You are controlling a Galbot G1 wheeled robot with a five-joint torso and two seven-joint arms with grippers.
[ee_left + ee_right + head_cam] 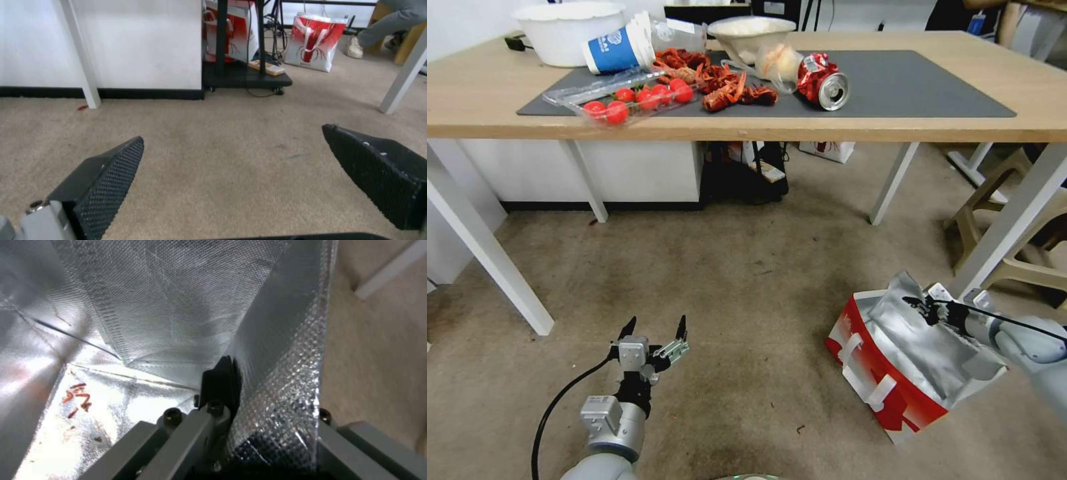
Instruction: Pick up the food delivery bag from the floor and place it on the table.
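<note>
The food delivery bag (894, 373) is seen on the floor (747, 287), just in front of the table (894, 120), near its white leg. From the head, red and white paper sides and flat white handles are shown. From the right wrist, its shiny, crinkled foil inside (169, 306) is shown. The right gripper (926, 308) is placed at the bag's top edge, with a foil wall between its fingers; it seems to be pinched, though this is not clear. The left gripper (654, 328) is held over bare floor, well apart from the bag, its black dotted fingers (111, 176) spread wide and empty.
</note>
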